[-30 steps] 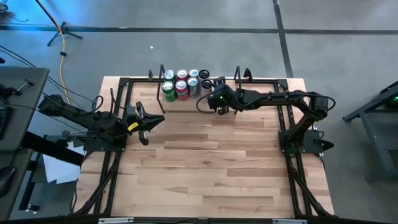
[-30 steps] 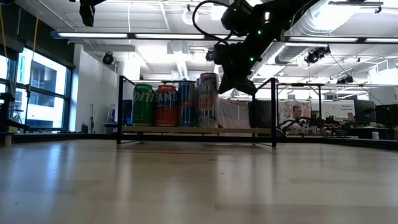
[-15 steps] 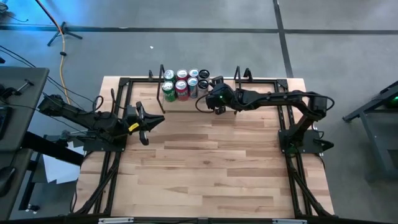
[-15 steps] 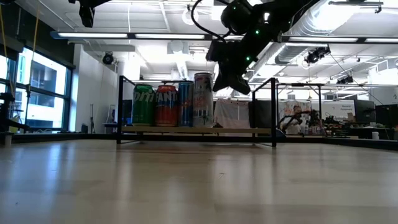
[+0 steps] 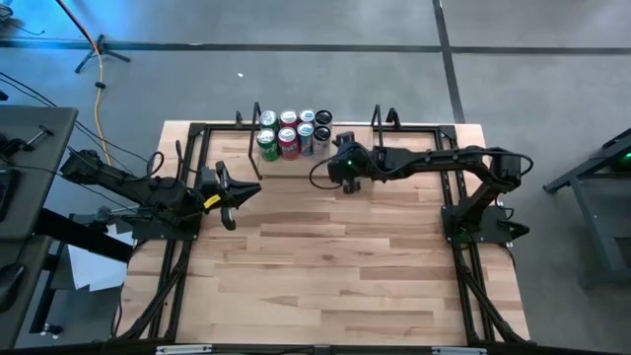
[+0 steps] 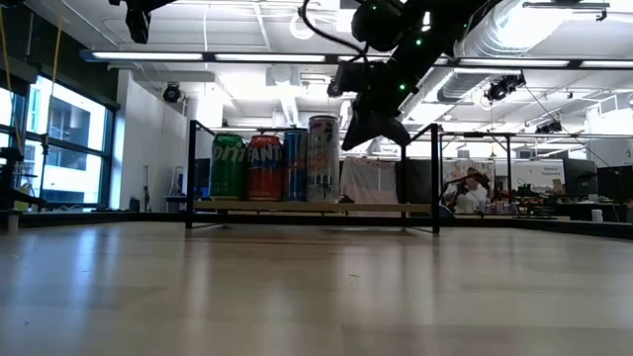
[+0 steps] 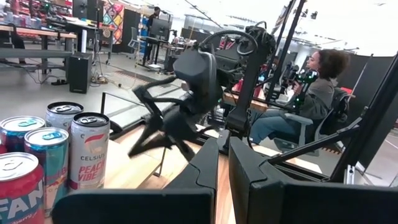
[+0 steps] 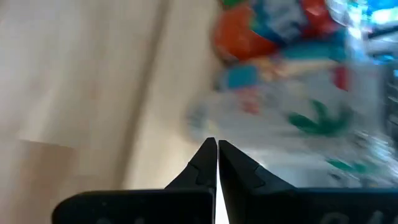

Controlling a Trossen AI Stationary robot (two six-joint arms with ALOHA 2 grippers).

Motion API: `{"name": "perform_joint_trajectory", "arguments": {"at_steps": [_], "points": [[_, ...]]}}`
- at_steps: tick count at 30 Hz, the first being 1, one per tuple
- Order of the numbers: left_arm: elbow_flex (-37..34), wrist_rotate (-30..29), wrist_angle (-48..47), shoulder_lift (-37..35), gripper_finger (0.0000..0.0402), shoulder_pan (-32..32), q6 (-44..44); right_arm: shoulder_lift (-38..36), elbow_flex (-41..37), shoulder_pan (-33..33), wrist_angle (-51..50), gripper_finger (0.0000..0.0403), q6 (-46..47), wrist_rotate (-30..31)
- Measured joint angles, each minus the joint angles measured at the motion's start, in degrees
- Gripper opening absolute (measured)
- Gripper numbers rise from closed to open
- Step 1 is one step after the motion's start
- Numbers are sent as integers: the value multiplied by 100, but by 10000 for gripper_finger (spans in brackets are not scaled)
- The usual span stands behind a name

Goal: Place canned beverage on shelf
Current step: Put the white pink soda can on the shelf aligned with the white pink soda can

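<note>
Cans stand clustered at the far left end of the shelf. We see the right gripper just beside them, jaws shut and empty; we judge placing done, retreat next. Left gripper waits, jaws shut.

tabletop: the large pale-wood plank tabletop looked smooth, with a soft satin sheen in the low view.
shelf: the low pale-wood shelf board was matt; its black wire uprights looked like painted metal.
cans: the printed metal beverage cans were glossy, with silver or black tops.
arms: the dark arm casings looked matt, plastic or coated metal.
floor: the grey floor looked smooth and dull.
</note>
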Motion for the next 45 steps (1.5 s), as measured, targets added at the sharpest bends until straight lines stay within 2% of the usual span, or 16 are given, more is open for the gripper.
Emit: {"name": "perform_joint_trajectory", "arguments": {"at_steps": [2,5,15,18,29,38,45], "points": [[0,0,-1,0,1,-2,-2,0,0,63,-132,0,134,-348],[0,0,-2,0,1,-2,0,0,0,114,-124,0,246,-549],[0,0,-2,0,1,0,4,0,0,9,786,0,239,-598],[0,0,-2,0,1,0,4,0,0,-28,835,0,241,-809],[0,1,-1,0,0,0,4,181,24,-129,1239,0,223,-820],[0,0,-2,0,0,0,-4,617,434,-130,1081,0,-157,-806],[0,0,-2,0,0,-2,-2,658,522,-295,921,0,-179,-755]]}}
